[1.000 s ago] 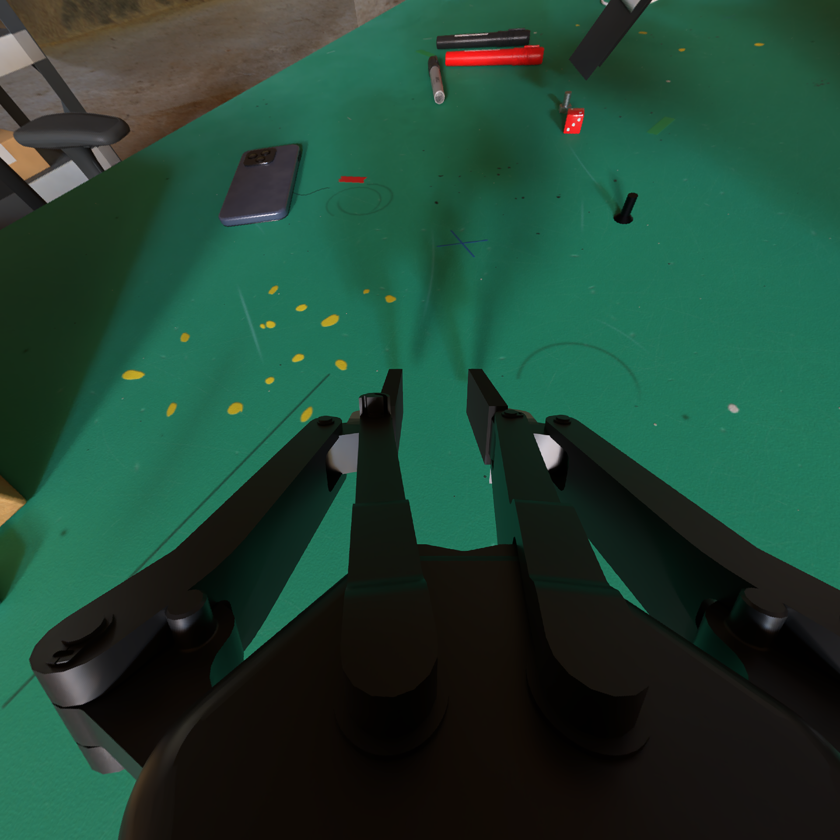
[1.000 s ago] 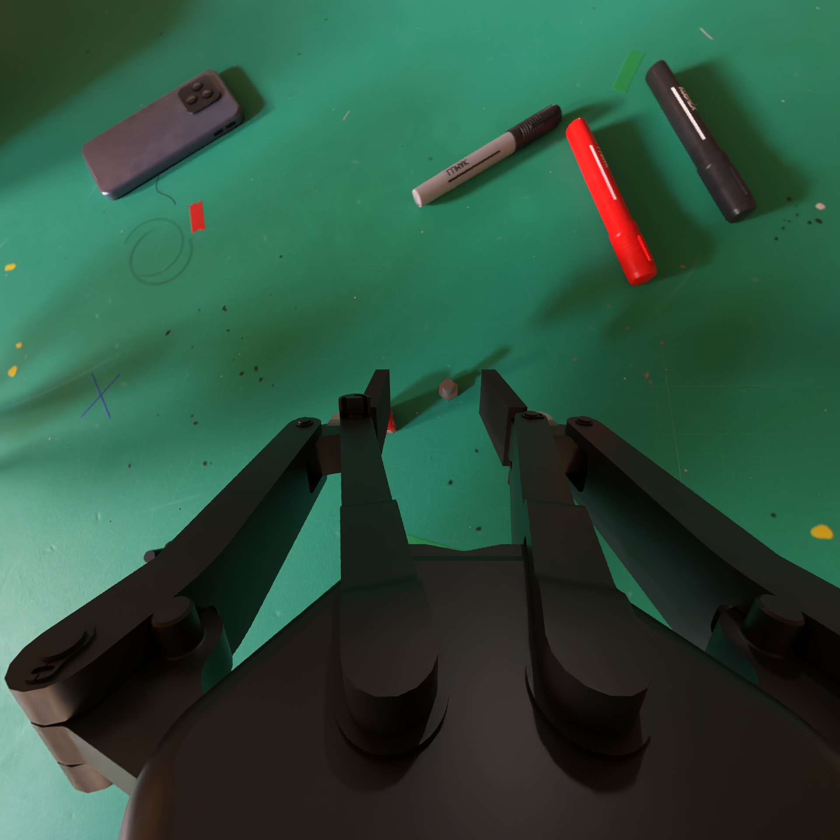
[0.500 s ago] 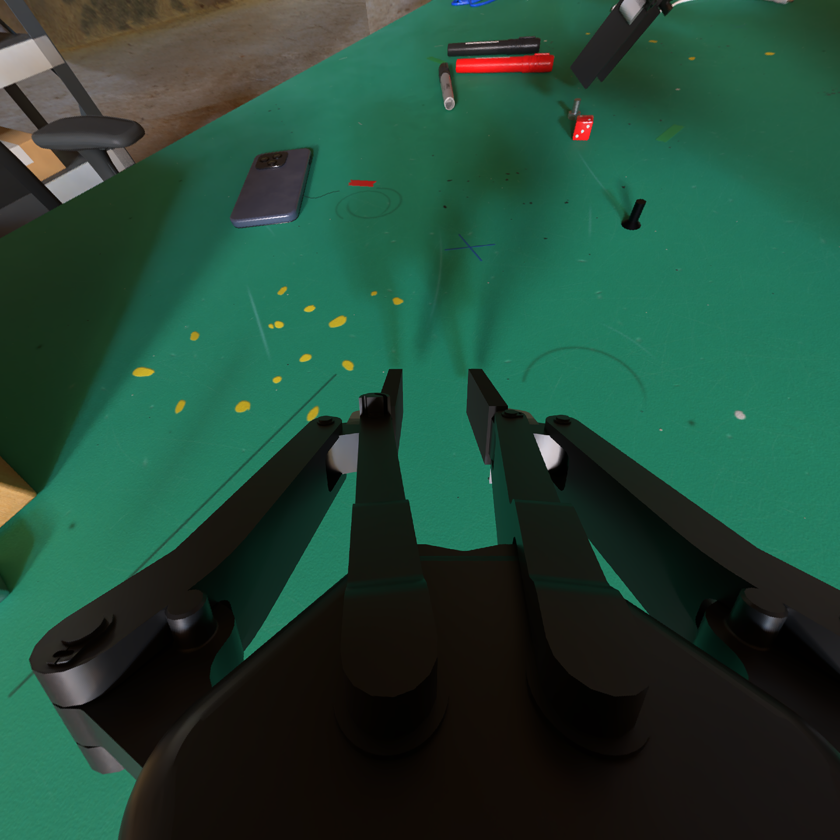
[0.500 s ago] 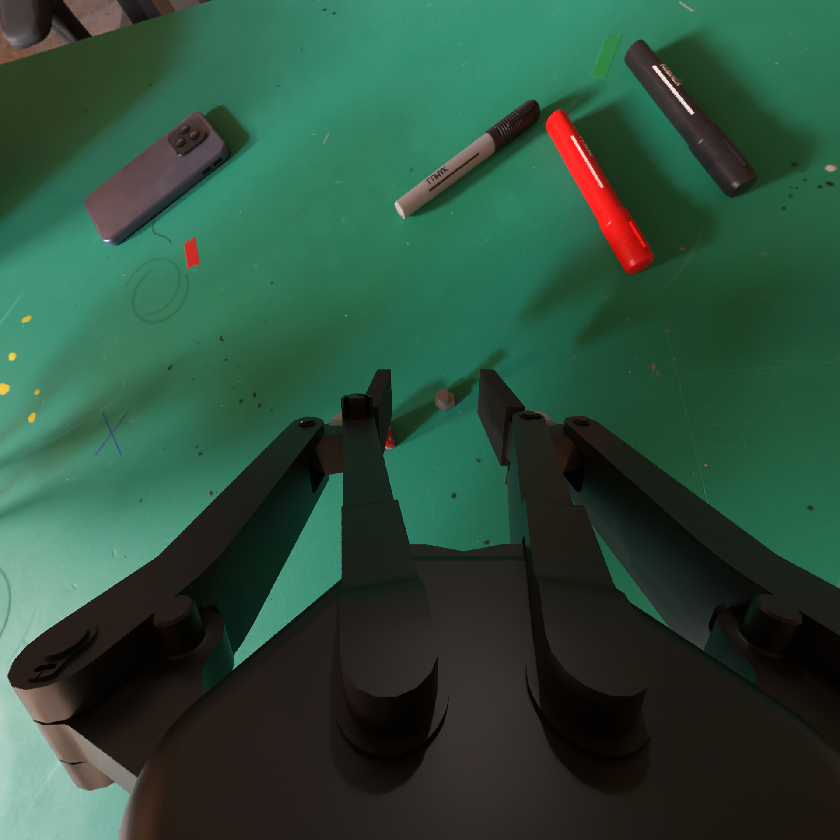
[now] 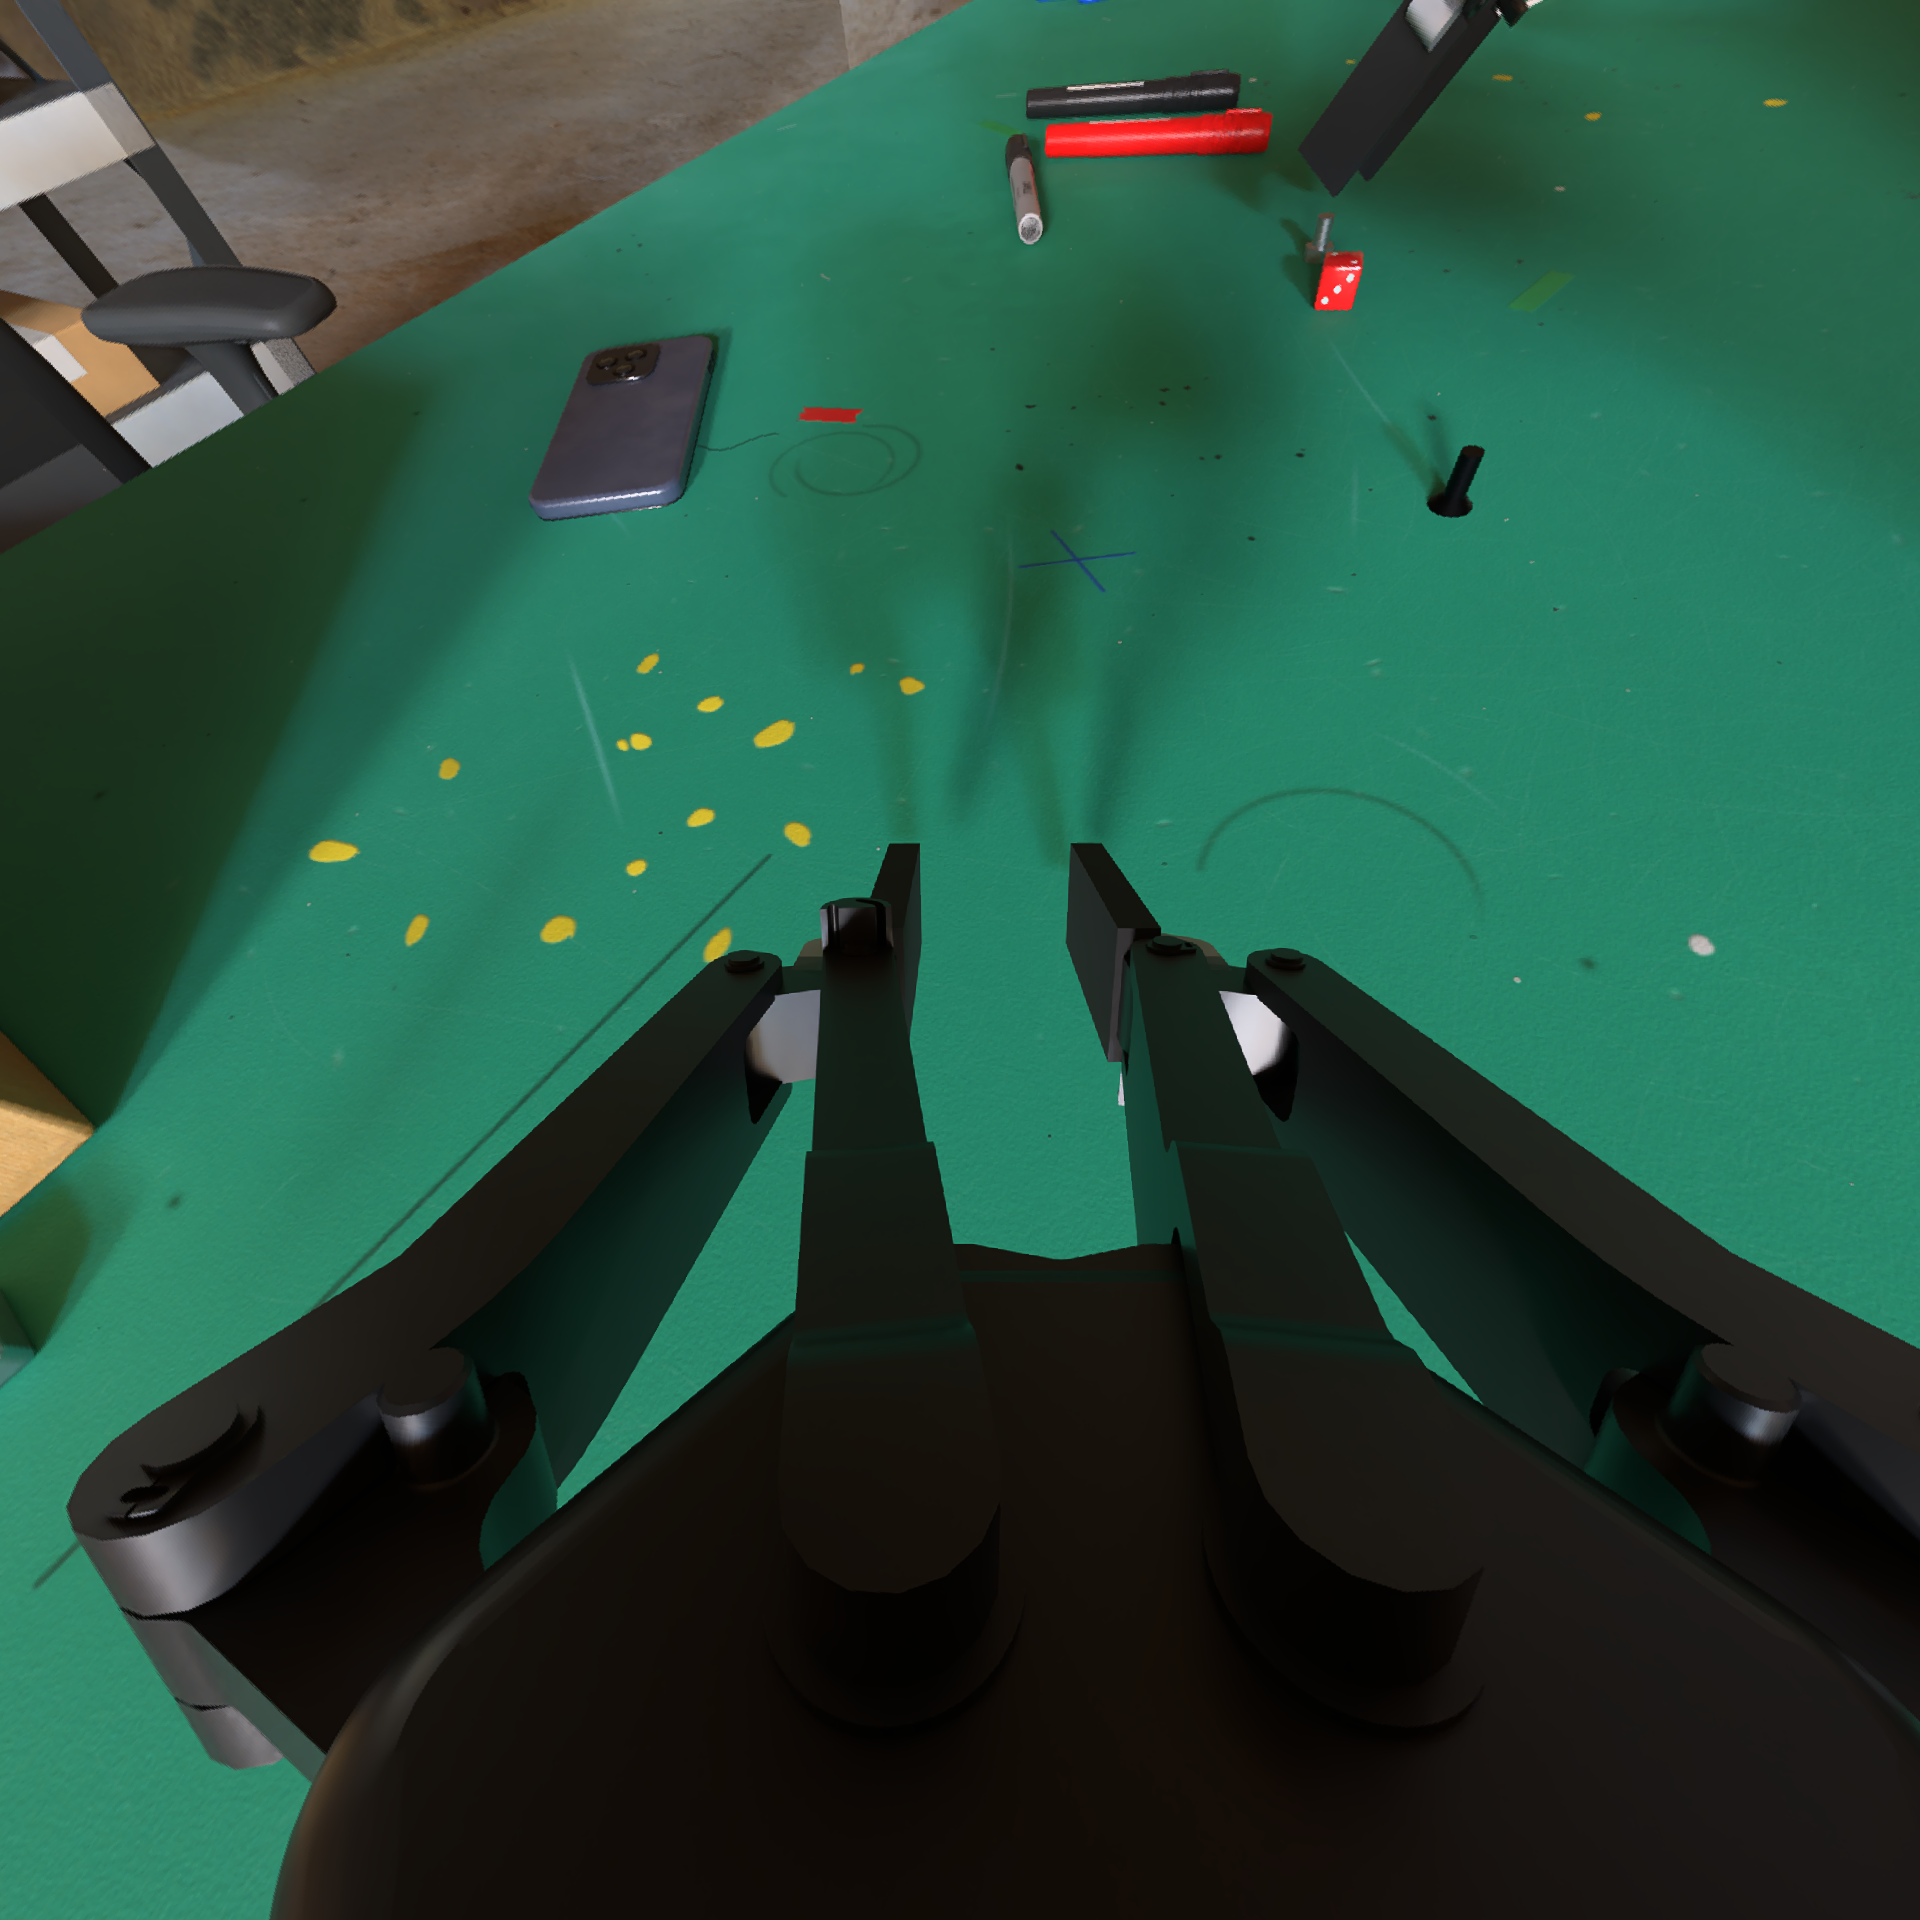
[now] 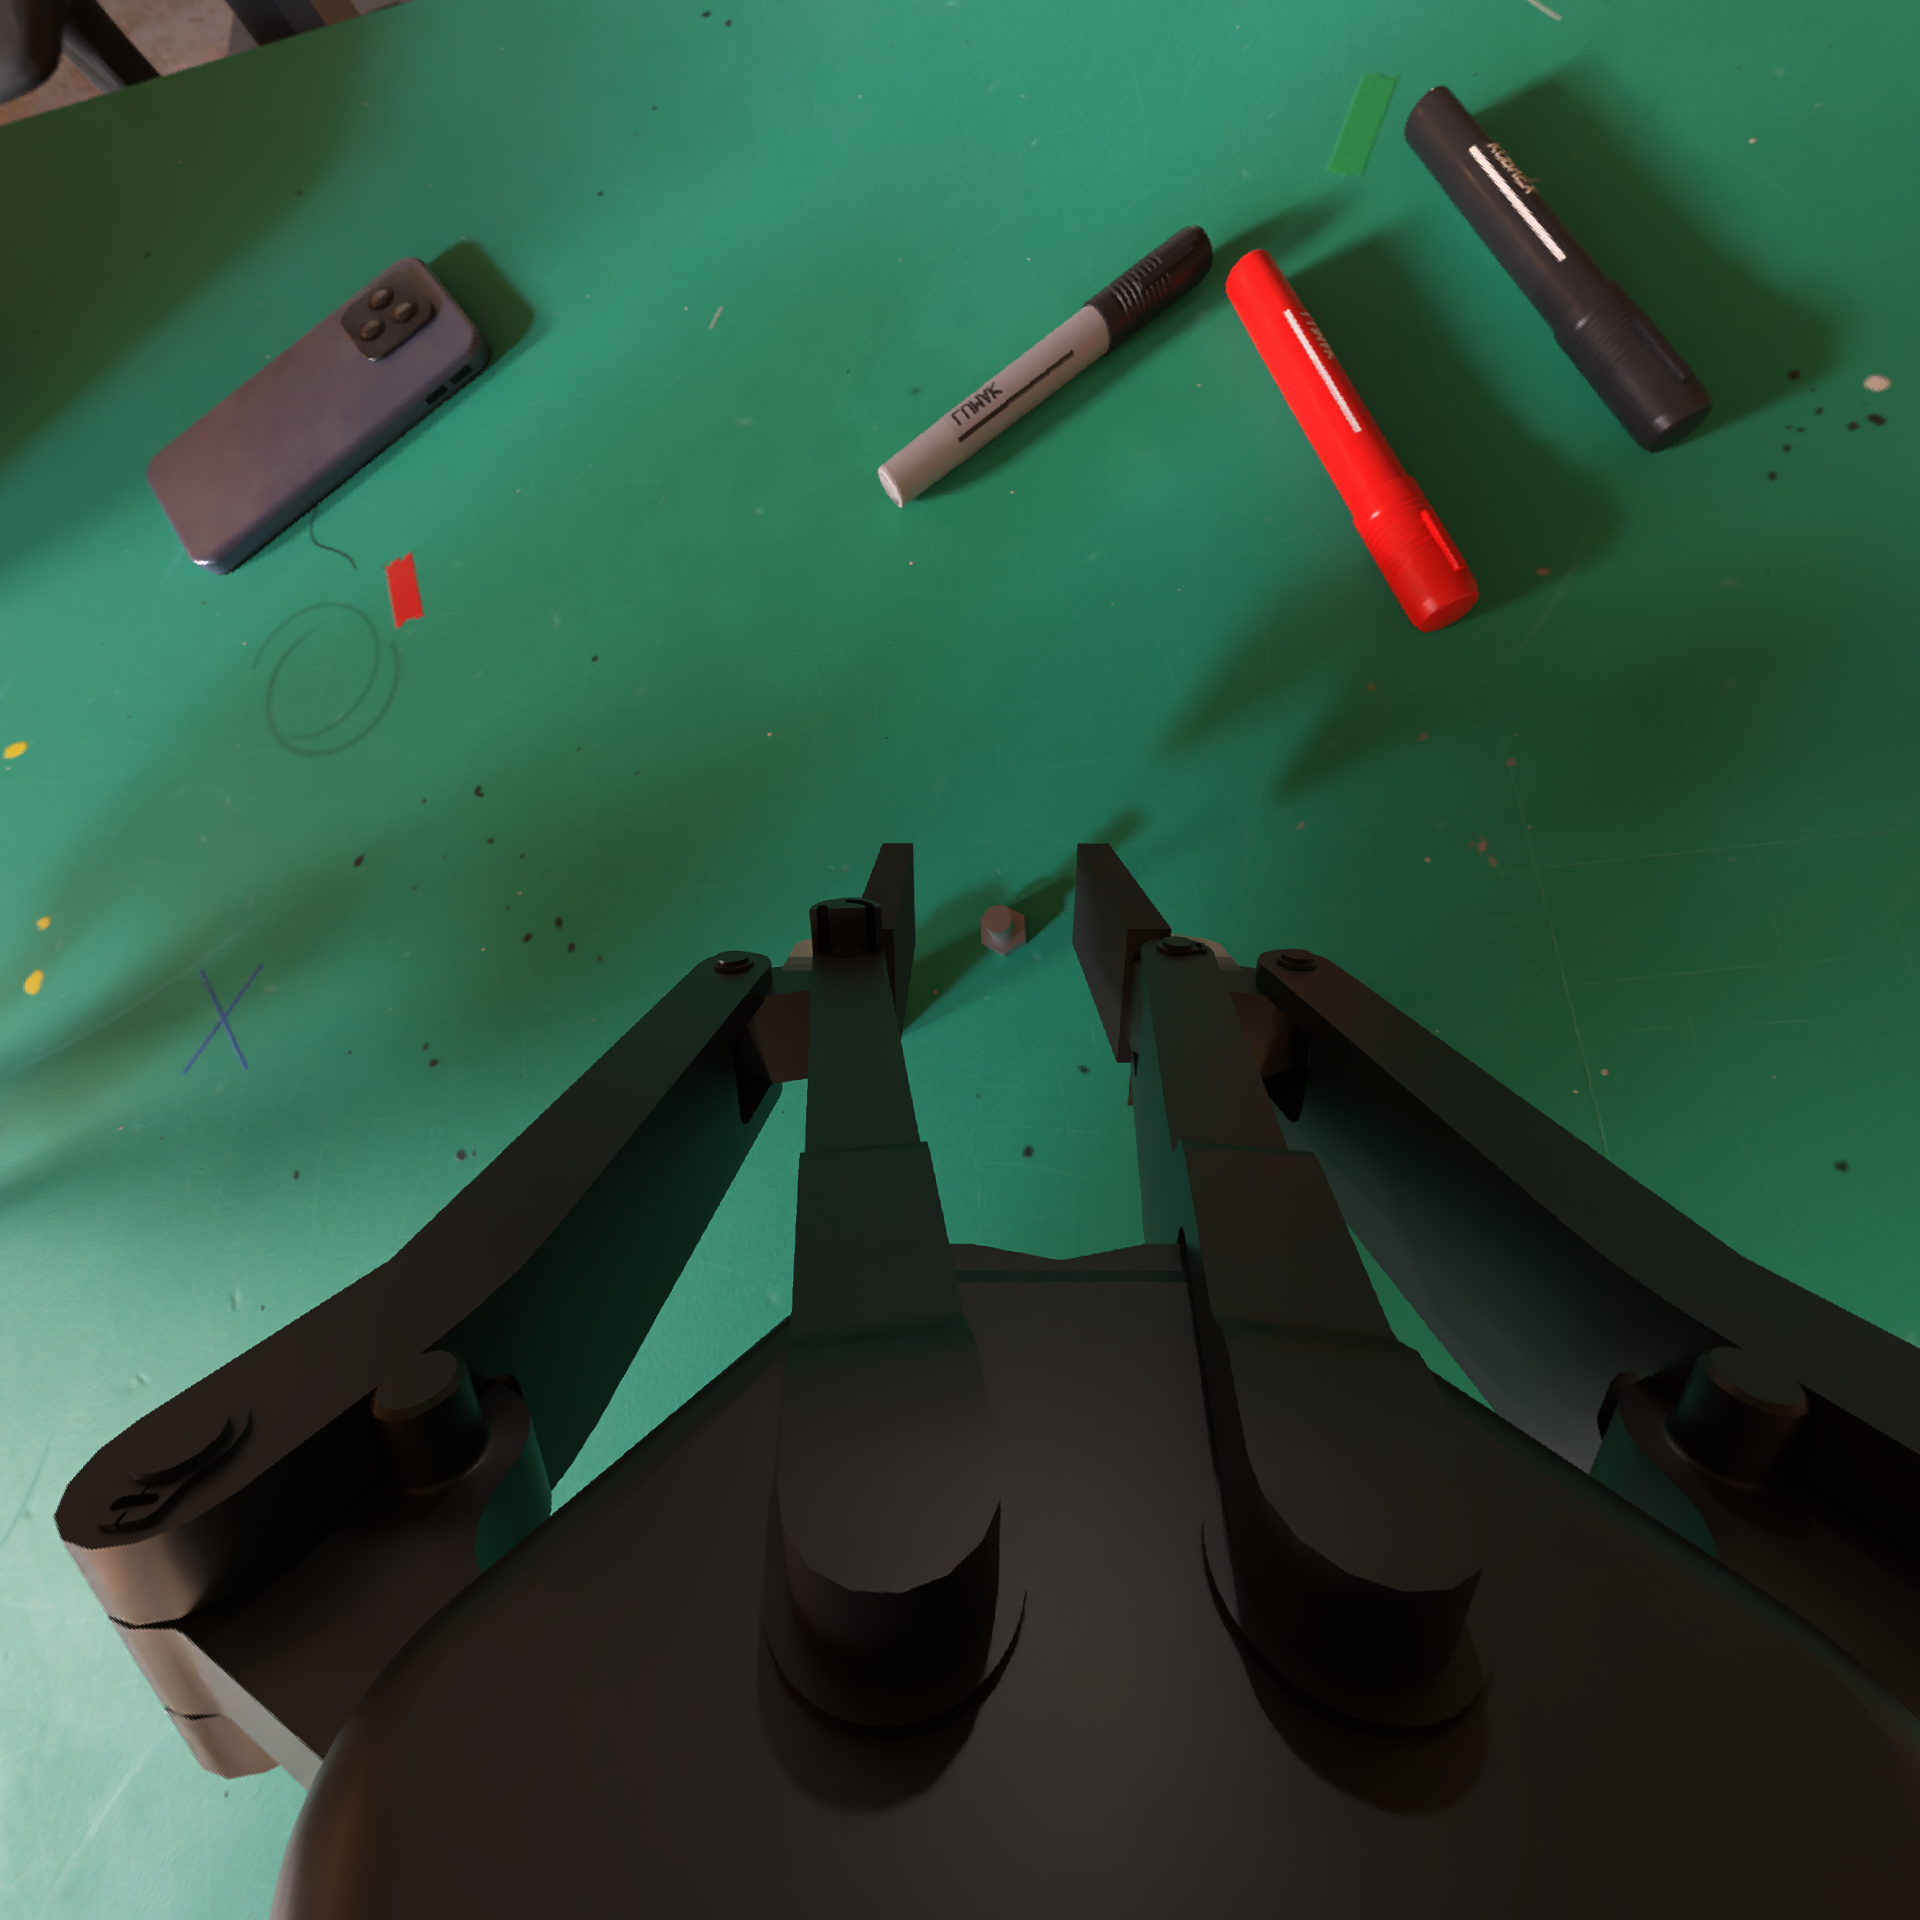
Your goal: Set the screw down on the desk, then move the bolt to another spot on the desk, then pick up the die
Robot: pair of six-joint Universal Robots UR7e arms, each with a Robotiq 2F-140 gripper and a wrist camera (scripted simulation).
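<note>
Across the green desk (image 5: pixel 1558 727) you have wide bare room: the stretch ahead of your left gripper (image 5: pixel 992 883) carries only paint flecks and pen marks, and the desk's edge runs diagonally at upper left, with a chair armrest (image 5: pixel 208 301) and floor beyond it. Your left gripper hangs partly spread, fingers apart with nothing between them.

Your right gripper (image 6: pixel 992 883) also stands partly spread and holds nothing; in the left wrist view its fingers (image 5: pixel 1382 104) show above the far end of the desk. Next in size, a phone (image 6: pixel 312 416) lies flat at far left, well apart from everything. Three markers lie past the right gripper: a black marker (image 6: pixel 1548 260), a red marker (image 6: pixel 1351 436) and a slimmer grey marker (image 6: pixel 1039 374), near one another but not touching.

Smaller still, the screw (image 5: pixel 1455 483) stands head-down on the desk, alone at mid right. The die (image 5: pixel 1337 281), red with white dots, sits just beside the bolt (image 6: pixel 1003 928), which stands upright on the desk below the gap between your right gripper's fingers. From the right wrist view the die is hidden.
</note>
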